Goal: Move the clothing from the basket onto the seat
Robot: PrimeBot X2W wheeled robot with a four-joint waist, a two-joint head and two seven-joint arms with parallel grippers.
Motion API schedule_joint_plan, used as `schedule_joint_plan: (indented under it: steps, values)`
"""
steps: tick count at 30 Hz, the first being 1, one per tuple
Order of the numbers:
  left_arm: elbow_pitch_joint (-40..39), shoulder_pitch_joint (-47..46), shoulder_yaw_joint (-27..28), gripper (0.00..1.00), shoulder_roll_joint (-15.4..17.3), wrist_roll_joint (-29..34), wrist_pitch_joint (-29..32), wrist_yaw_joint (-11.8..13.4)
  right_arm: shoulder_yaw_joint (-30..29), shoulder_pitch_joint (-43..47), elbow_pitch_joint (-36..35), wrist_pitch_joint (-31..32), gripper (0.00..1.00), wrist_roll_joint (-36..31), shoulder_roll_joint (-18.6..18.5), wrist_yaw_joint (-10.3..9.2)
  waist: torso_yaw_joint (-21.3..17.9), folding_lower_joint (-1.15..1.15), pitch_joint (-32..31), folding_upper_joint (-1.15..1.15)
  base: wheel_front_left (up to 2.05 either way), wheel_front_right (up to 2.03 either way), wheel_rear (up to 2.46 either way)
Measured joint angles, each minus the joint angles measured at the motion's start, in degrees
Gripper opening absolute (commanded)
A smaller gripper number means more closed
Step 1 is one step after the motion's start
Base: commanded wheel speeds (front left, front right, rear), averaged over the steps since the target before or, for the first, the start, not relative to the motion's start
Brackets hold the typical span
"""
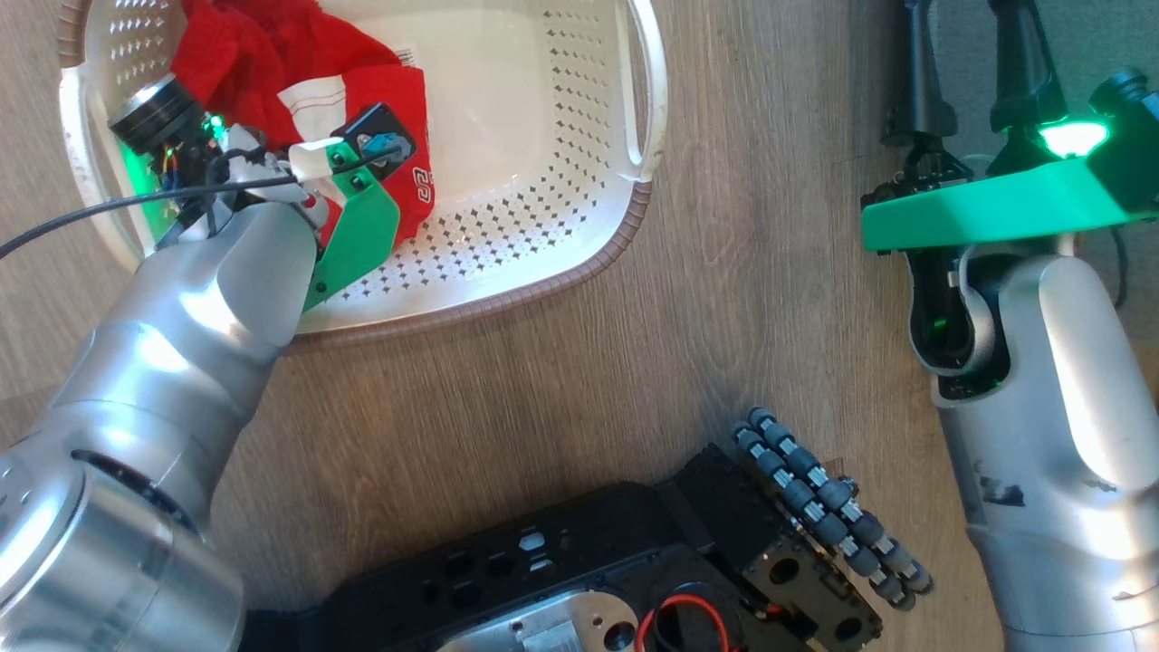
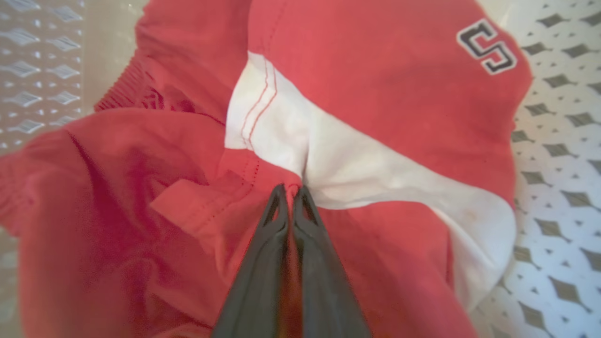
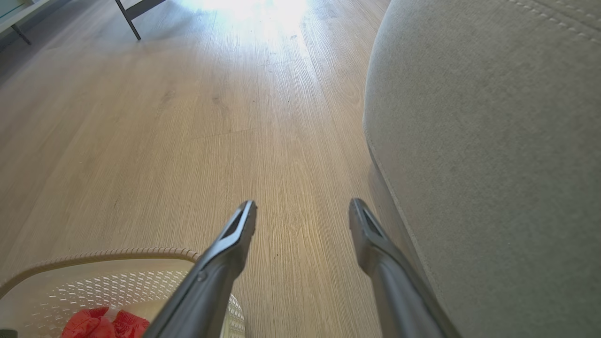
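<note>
L gripper (image 2: pixel 290 190): two dark fingers pinched together on a fold of the soft bright-red fabric clothing (image 2: pixel 375 84), right at the seam w/ its white panel. Cloth bunches into the tips, so I judge grip taken, lift not yet begun. Clothing lies in the cream-white perforated plastic basket (image 1: pixel 543 235) w/ brown woven-look rim, heaped toward the end on my left; rest of the basket bottom is bare. Step in hand: raise garment clear. To do well: lift straight up, slow, till the hem clears the rim; a thin pinch may slip. Can't tell where one garment ends and the next starts, so expect the red folds alongside may drag. R gripper (image 3: pixel 303 213): fingers spread wide, holding nothing, over pale wood-plank floor (image 3: pixel 164 117) betw. basket and the large grey upholstered seat (image 3: pixel 493 164) w/ pale stitching. L wrist view gives seam, lettering (image 2: pixel 487 46), pinch point; in head view my silver forearm (image 1: pixel 226 272) covers the pinch, but basket layout is plain. R wrist view gives seat near basket, so carry looks short.
</note>
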Motion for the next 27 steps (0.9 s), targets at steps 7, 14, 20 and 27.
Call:
schedule_joint_plan:
  steps: [7, 14, 20, 27]
  values:
    - [0.0, 0.1, 0.4, 0.00, -0.2, -1.6, -4.4, 0.1, 0.0, -1.3, 0.1, 0.0, 1.00, -0.4, 0.0, 0.00, -0.1, 0.00, -1.2, 0.00, 0.00, 0.00, 0.00]
    - [-0.7, 1.7, 1.8, 0.00, -2.0, -4.8, -9.6, 0.1, -0.3, -1.7, 1.3, 0.0, 1.00, -1.9, 0.0, 0.00, 1.0, 0.00, -4.9, 0.00, 0.00, 0.00, 0.00]
    - [-1.1, 4.0, 3.1, 0.00, -2.9, -7.4, -13.4, 0.5, -0.4, -1.7, 2.2, 0.0, 1.00, -3.3, 0.0, 0.00, 2.2, 0.00, -8.7, 0.00, 0.00, 0.00, 0.00]
    - [-2.4, 6.2, 4.4, 0.00, -3.4, -10.9, -18.6, 0.5, -0.4, -1.4, 3.5, 0.0, 1.00, -4.3, 0.0, 0.00, 3.7, 0.00, -13.8, 0.00, 0.00, 0.00, 0.00]
